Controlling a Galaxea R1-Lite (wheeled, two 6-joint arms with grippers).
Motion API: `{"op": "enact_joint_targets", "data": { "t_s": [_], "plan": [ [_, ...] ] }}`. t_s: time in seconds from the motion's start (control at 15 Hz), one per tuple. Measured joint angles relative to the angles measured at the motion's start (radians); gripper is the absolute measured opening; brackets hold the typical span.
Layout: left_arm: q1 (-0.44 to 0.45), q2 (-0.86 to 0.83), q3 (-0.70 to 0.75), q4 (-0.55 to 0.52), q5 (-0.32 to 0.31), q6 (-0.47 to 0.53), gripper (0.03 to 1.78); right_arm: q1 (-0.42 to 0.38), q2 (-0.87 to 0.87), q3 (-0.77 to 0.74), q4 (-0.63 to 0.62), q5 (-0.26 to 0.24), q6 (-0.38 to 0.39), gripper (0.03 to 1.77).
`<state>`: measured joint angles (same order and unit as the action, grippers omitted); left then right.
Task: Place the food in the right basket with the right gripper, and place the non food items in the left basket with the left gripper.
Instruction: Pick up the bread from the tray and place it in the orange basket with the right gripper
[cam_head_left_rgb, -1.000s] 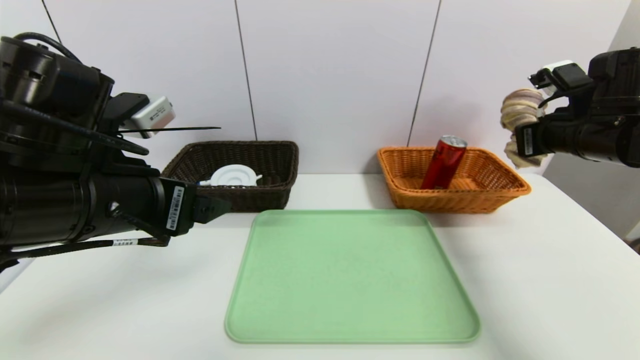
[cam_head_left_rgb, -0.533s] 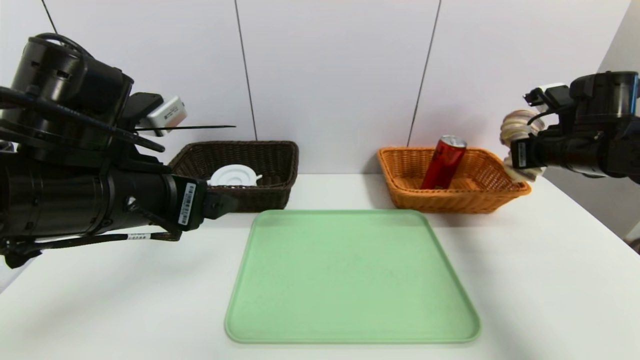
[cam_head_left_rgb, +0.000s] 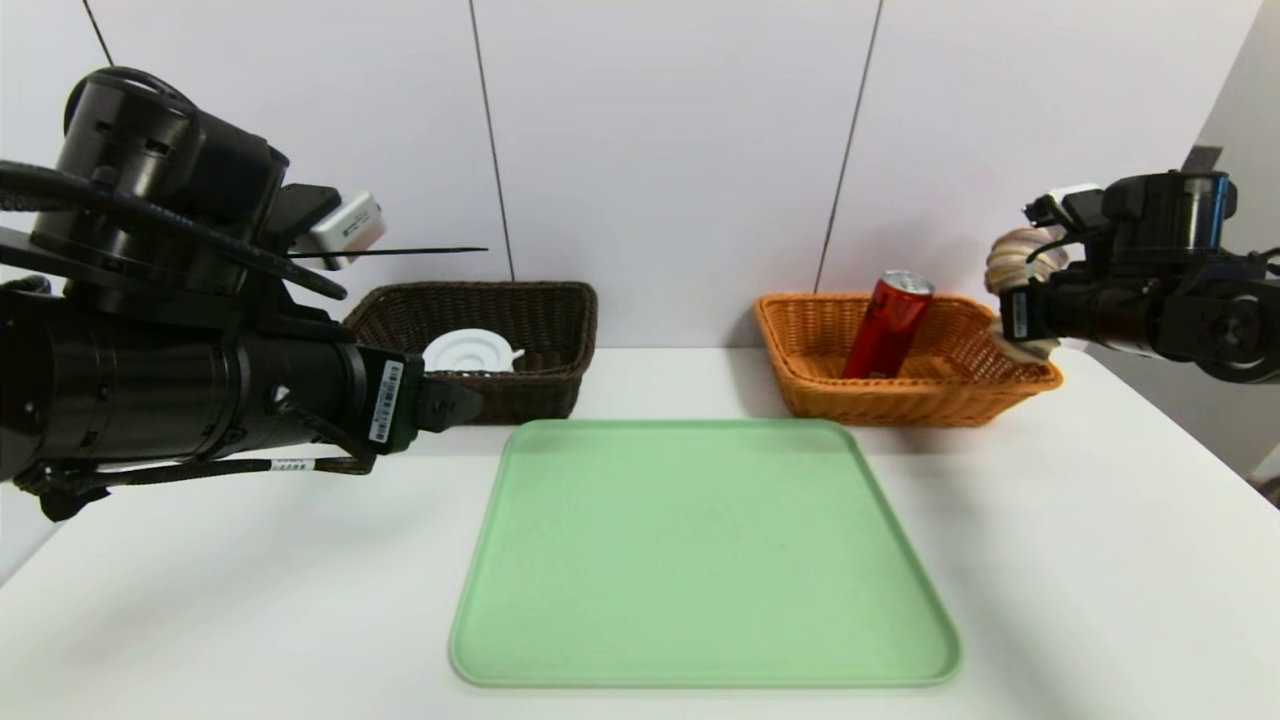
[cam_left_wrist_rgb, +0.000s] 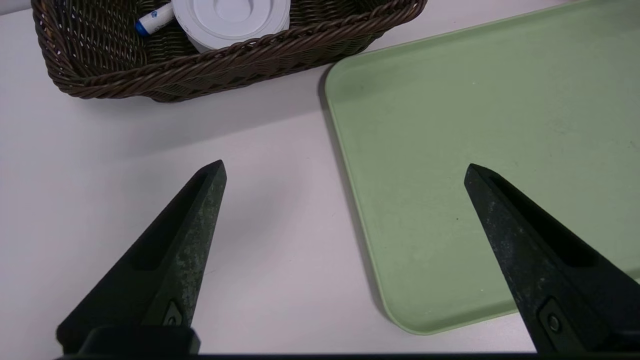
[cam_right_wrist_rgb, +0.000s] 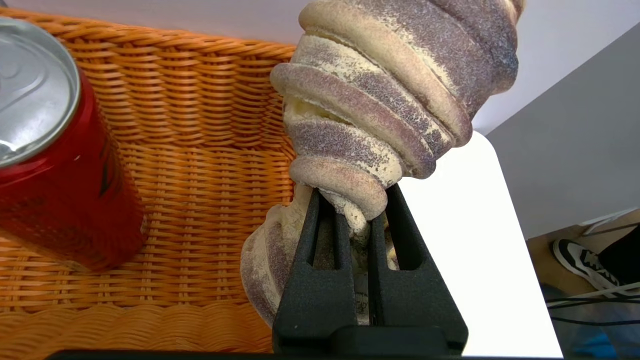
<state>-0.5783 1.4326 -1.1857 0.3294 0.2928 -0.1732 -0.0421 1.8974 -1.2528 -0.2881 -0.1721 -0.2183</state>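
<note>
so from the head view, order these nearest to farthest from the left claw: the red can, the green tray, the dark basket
1. dark basket, just behind the left claw
2. green tray, its near corner just to the claw's right
3. red can, far over on the right, standing tilted in the orange basket
</note>
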Motion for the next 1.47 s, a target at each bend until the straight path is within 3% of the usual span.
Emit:
{"op": "enact_joint_targets", "data": {
  "t_s": [0.2,0.93,1.27,1.47],
  "plan": [
    [0.0,0.003,0.001,0.0,0.0,0.0,1.69,0.007,0.011,-0.002,-0.001,0.032,-0.032,0.14],
    [0.0,0.019,-0.007,0.0,0.0,0.001,1.69,0.018,0.054,-0.004,-0.003,0.031,-0.069,0.14],
    [0.0,0.019,-0.01,0.0,0.0,0.001,1.69,0.017,0.051,-0.006,-0.003,0.032,-0.069,0.82],
    [0.0,0.019,-0.014,0.0,0.0,0.001,1.69,0.018,0.042,-0.006,-0.003,0.032,-0.069,1.1]
  ]
}}
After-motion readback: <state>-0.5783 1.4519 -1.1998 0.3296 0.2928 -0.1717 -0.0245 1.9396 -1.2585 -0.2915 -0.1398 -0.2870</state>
